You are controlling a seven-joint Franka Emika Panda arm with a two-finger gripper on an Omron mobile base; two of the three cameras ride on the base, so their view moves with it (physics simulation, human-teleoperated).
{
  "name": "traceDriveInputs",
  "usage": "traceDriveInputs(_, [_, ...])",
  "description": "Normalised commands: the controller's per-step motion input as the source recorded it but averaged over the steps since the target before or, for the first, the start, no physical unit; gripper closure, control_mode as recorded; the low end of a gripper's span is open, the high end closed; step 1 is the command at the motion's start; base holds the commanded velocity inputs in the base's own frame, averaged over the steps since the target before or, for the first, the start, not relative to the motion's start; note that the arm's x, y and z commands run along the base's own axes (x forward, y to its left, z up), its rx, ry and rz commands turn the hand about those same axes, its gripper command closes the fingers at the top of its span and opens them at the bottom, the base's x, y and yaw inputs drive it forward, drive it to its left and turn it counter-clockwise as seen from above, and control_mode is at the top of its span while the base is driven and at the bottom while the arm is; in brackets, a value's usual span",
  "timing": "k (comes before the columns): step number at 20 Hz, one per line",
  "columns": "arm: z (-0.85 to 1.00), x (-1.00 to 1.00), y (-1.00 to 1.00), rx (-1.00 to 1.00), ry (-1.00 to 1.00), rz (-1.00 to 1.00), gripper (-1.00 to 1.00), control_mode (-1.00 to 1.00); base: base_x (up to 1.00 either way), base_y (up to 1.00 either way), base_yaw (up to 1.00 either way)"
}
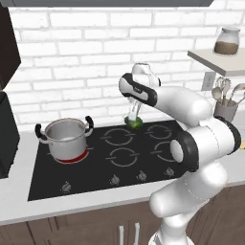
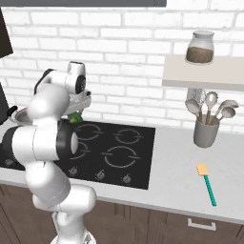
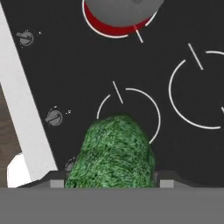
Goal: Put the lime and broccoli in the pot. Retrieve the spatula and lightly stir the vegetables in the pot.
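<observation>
White brick wall stands behind the grey desk [image 2: 176,176], and the gripper [image 1: 133,119] holds the broccoli [image 3: 112,153] above the black cooktop [image 1: 95,162].
Its fingers are clamped on the floret, which hangs over the front burners, well apart from the pot [image 1: 65,139]. That pot stands on the red glowing burner at the cooktop's left edge. On the desk's right part lies the spatula [image 2: 207,183], near the front edge, and behind it stands a grey utensil cup [image 2: 206,133].
</observation>
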Motion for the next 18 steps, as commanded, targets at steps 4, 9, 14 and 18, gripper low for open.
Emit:
traceDriveInputs(4, [0.03,0.04,1.0,-0.08,0.0,0.08,1.0,-1.0,0.0,0.0,0.0])
traceDriveInputs(9, [0.22,0.18,1.0,-0.01,0.0,0.03,1.0,-1.0,0.0,0.0,0.0])
traceDriveInputs(14, [0.32,0.2,1.0,0.0,0.0,0.06,1.0,-1.0,0.0,0.0,0.0])
traceDriveInputs(18, [-0.02,0.47,1.0,0.0,0.0,0.09,1.0,-1.0,0.0,0.0,0.0])
